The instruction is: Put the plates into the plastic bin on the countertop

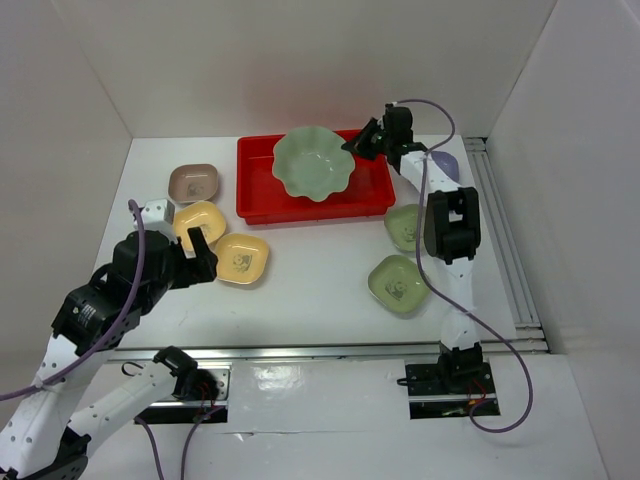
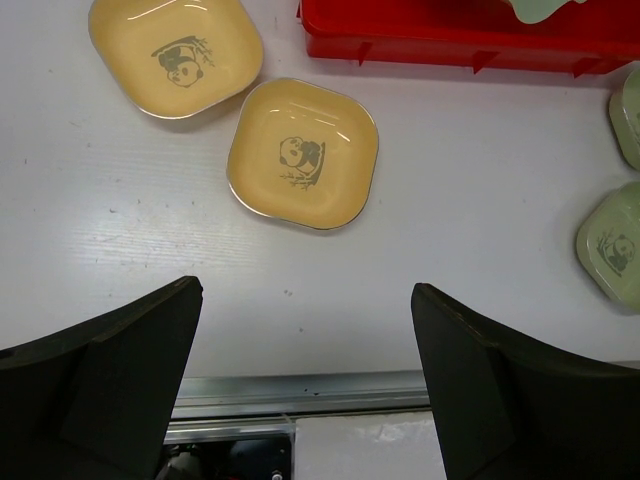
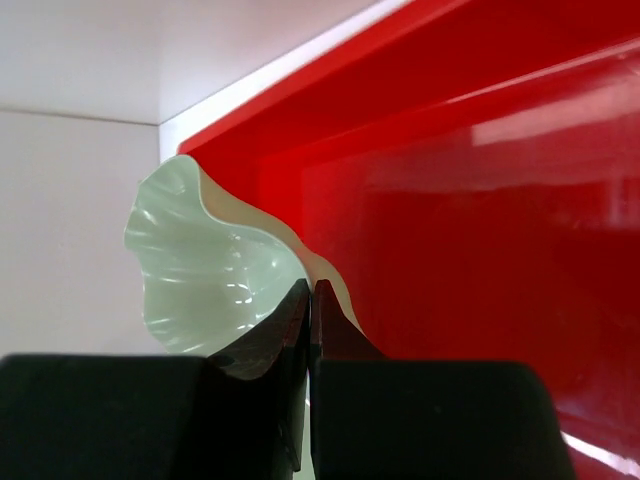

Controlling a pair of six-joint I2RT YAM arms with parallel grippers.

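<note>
One glossy scalloped dish [image 3: 200, 270] hangs pinched in the right hand [image 3: 311, 300].

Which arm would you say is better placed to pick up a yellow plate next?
Left. The left hand, open, hangs well above the table, nearest the yellow plates, whereas the right hand is shut on the scalloped dish at the red bin.

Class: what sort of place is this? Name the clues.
Probably a robot test cell, not a kitchen: white walls box in a plain white tabletop, with two robot arms mounted at its near edge.
</note>
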